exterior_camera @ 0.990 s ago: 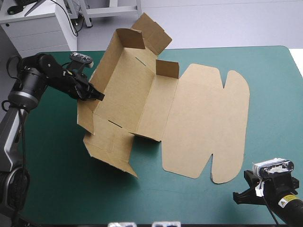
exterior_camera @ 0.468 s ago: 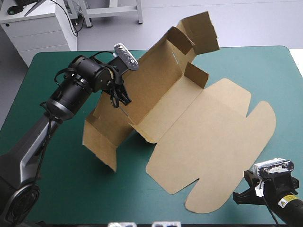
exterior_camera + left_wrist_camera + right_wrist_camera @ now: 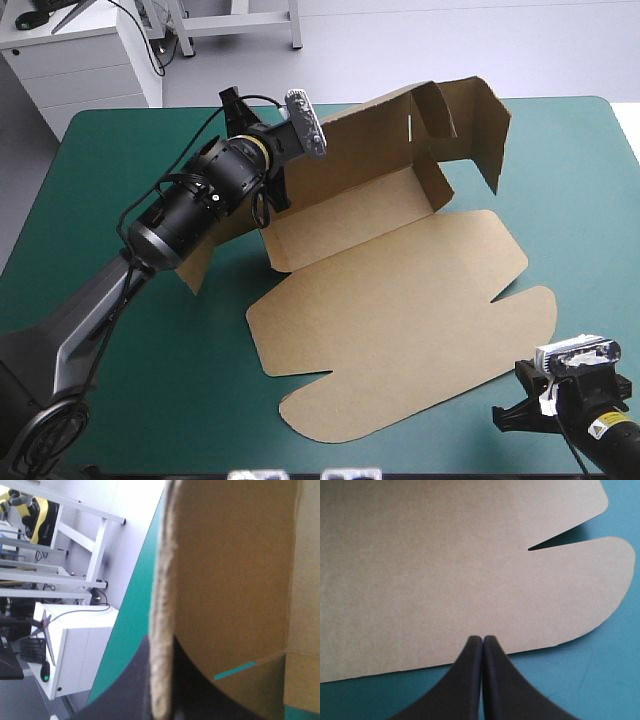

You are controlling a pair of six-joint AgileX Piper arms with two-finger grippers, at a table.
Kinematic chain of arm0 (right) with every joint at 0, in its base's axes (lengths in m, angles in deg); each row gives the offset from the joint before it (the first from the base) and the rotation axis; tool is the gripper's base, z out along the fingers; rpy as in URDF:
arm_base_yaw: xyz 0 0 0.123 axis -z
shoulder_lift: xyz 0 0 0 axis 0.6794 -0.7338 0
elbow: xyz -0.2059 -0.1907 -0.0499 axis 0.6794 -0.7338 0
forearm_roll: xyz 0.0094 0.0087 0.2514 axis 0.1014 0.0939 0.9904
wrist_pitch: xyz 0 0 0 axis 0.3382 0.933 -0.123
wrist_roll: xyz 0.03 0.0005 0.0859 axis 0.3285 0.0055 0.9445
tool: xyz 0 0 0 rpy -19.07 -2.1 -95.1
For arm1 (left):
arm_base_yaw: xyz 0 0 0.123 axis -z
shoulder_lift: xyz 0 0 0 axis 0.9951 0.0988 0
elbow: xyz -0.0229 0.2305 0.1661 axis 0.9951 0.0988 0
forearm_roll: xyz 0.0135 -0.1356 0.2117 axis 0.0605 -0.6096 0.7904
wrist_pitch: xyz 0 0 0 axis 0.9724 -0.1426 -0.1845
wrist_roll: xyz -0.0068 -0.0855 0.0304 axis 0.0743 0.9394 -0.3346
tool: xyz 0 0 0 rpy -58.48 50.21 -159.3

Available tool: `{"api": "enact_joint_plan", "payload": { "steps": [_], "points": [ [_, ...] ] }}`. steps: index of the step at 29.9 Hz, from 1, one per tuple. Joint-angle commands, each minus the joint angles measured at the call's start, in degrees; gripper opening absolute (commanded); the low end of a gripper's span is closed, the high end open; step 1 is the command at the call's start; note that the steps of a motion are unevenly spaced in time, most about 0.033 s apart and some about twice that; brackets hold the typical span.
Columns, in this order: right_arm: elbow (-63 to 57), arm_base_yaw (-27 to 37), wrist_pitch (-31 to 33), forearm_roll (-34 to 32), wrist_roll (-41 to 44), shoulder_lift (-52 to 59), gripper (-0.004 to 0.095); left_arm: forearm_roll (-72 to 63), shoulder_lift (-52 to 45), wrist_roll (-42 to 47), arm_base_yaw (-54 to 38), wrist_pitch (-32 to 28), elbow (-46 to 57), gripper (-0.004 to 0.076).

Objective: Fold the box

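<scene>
Seen from above, the box (image 3: pixel 345 215) is a cut sheet of brown board, partly raised, on the teal-green cover (image 3: pixel 150 380) of a table. Its long wall (image 3: pixel 370 140) stands up along the far side, with an end flap (image 3: pixel 490 125) bent round at the right. Its wide lid (image 3: pixel 400 310) lies flat, with rounded flaps at both ends. The left pincer (image 3: pixel 266 205) reaches in at the near end of the raised wall, but the arm's own bulk hides most of its fingers here. The right pincer (image 3: pixel 515 408) sits well apart from it, by the table's near right corner, just beside the lid's rounded flap.

The left wrist view supplies what the overhead view hides. The left pincer (image 3: pixel 162 642) is all but closed, and the raw edge of the box (image 3: pixel 230 580) rises between its two black fingers. The board's inner face fills the space ahead on one side (a thin cut in it shows a sliver of teal-green). The cover (image 3: pixel 131 620) lies on the other side.

The right wrist view shows the right pincer (image 3: pixel 482 639) pressed together into one pointed arch, with nothing in it. The flat box (image 3: pixel 445 565) fills the space just ahead of it. A narrow slit parts the rounded flap from the lid's corner. The tips do not touch the board's near edge.
</scene>
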State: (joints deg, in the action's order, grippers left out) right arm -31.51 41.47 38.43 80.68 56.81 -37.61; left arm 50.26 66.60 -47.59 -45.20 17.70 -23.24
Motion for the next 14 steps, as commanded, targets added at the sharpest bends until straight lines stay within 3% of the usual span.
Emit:
{"api": "enact_joint_plan", "payload": {
  "steps": [1, 10, 14],
  "points": [
    [1.45, -0.25, -3.43, 0.70, -0.54, -0.58, -0.0019, 1.92, -2.44, -3.59, 0.38, -6.38, 1.96, -0.0007],
    [1.45, -0.25, -3.43, 0.70, -0.54, -0.58, -0.0019, 3.36, -4.31, -7.85, 1.82, -16.63, 12.97, -0.0008],
    [1.45, -0.25, -3.43, 0.70, -0.54, -0.58, -0.0019, 5.53, -6.02, -7.95, 2.20, -18.56, 15.68, -0.0008]
  ]
}}
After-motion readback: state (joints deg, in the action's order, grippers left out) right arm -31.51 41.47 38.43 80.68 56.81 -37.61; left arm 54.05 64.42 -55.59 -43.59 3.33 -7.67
